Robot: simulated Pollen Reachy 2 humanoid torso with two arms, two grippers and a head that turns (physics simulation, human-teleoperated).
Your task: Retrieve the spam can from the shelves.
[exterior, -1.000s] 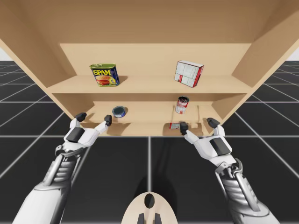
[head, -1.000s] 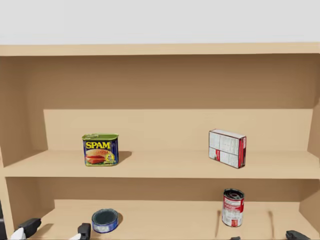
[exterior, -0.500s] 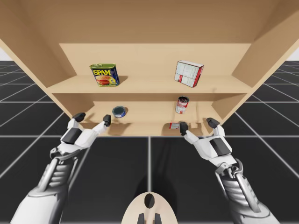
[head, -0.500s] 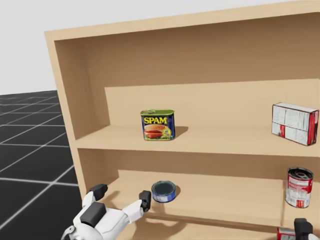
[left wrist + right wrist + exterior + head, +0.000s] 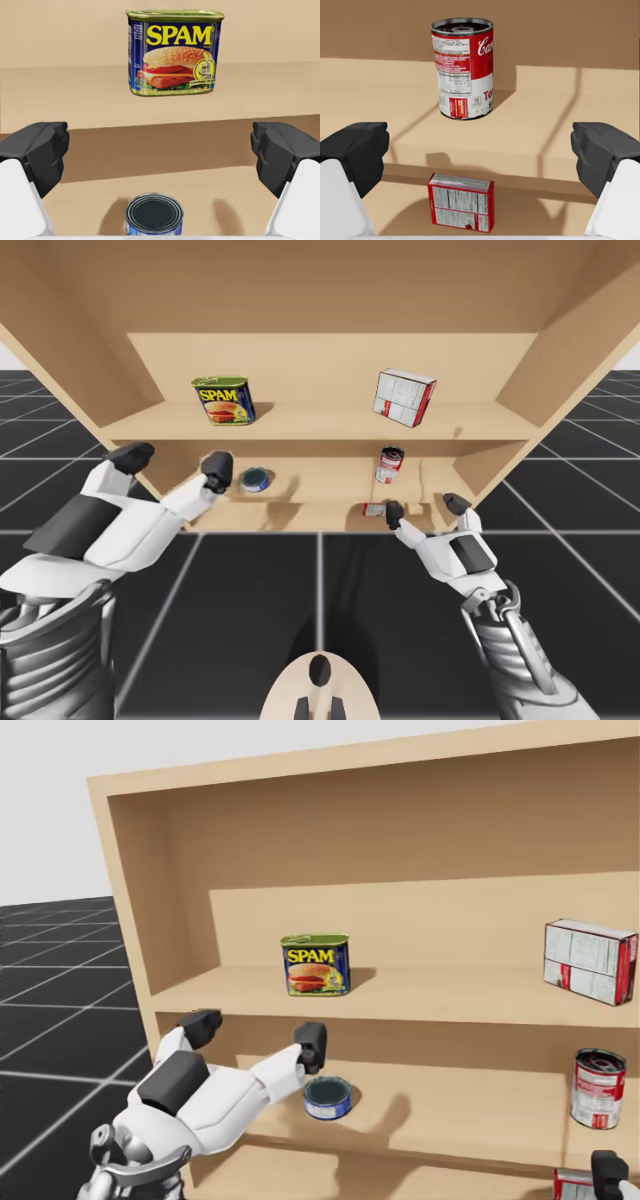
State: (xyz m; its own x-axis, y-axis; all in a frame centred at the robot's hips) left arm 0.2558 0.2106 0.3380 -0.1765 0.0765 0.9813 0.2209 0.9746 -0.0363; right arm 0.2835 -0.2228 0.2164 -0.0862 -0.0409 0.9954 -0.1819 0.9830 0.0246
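The blue and yellow rectangular can (image 5: 224,401) (image 5: 316,965) stands upright at the left of the upper shelf (image 5: 320,425). In the left wrist view this can (image 5: 174,52) is ahead of and above my open left gripper (image 5: 160,155), centred between the fingers. My left gripper (image 5: 174,464) (image 5: 256,1036) hovers in front of the shelf's left side, below the can and apart from it. My right gripper (image 5: 424,508) stays open in front of the lower shelf, with nothing held.
A short blue round tin (image 5: 255,478) (image 5: 153,215) lies on the lower shelf under my left gripper. A red and white round can (image 5: 389,465) (image 5: 463,68) stands lower right. A red and white box (image 5: 404,397) sits upper right; a small red box (image 5: 461,201) lies lowest.
My left arm has risen and drawn back, its gripper now level with the upper shelf's edge. My head turned left earlier. The right arm has not moved.
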